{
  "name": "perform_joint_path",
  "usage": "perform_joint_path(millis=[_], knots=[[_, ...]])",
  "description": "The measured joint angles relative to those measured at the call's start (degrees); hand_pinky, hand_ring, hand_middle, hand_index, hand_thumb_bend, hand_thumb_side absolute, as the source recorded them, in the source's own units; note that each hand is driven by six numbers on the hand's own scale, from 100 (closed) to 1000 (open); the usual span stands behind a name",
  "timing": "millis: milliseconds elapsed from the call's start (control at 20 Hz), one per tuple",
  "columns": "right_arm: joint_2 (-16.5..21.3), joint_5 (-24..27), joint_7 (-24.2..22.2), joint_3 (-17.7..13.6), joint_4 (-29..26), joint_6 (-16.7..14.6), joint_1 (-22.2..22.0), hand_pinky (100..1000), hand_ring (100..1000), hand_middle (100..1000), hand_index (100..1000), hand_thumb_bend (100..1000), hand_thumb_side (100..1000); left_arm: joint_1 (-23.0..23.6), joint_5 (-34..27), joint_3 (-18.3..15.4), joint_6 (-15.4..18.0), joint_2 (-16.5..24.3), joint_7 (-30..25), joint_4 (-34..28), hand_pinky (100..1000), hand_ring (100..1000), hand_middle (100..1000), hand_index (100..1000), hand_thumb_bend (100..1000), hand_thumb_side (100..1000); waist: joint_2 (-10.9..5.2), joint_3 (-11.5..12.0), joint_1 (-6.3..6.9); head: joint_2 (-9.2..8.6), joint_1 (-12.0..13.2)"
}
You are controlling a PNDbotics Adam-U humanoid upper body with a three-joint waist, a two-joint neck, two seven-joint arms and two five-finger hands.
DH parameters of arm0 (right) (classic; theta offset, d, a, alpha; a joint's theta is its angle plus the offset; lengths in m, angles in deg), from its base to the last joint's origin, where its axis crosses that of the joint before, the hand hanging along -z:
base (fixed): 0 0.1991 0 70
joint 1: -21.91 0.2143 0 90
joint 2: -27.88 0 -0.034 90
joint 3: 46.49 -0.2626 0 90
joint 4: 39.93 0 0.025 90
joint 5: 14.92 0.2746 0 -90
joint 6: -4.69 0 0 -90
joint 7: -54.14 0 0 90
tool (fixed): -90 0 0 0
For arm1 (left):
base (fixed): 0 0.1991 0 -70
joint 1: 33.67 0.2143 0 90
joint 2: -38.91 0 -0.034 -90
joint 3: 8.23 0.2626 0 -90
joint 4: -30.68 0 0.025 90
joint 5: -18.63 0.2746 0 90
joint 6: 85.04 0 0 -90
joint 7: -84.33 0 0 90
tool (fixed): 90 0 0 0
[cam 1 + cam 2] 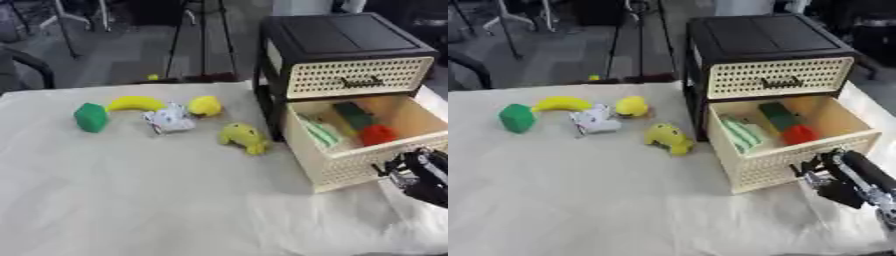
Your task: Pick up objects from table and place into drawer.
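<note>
A black and cream drawer unit [350, 55] stands at the right, its lower drawer [794, 162] pulled out. Inside lie a pale green item [741, 132], a dark green block [779, 116] and a red object [800, 135]. On the white cloth to the left lie a green block [90, 117], a yellow banana [136, 103], a white crumpled packet [170, 120], a round yellow fruit [205, 106] and a yellow-green toy [243, 137]. My right hand [842, 182] is at the middle of the open drawer's front; its fingers are hard to make out. My left hand does not show.
The table's cloth [131, 200] spreads wide in front and to the left. Chair and stand legs [79, 25] stand on the floor beyond the far edge. A small yellow thing [153, 77] lies at that edge.
</note>
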Motion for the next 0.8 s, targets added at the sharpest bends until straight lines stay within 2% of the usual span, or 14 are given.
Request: perform_joint_path(millis=[250, 450, 800], knots=[[-0.5, 0.3, 4.6, 0.0, -1.1, 0.5, 0.0, 100, 100, 163, 687, 100, 788, 0.0, 0.2, 0.6, 0.2, 0.0, -0.6, 0.5, 582, 475, 578, 731, 484, 870, 0.02, -0.2, 0.03, -0.01, 0.1], [-0.5, 0.4, 6.6, 0.0, -2.2, 0.5, 0.0, 100, 100, 181, 685, 100, 775, -0.8, 1.5, 1.6, 0.3, 0.2, -1.4, 1.7, 584, 476, 581, 732, 481, 873, 0.07, -0.4, 0.03, -0.01, 0.2], [-0.5, 1.6, 7.7, 0.2, -5.1, 0.1, -0.2, 100, 100, 182, 680, 100, 758, -5.5, 8.5, 5.0, 0.9, 1.9, -3.6, 7.1, 585, 485, 596, 743, 511, 851, 0.07, -1.3, 0.03, -0.01, 0.6]])
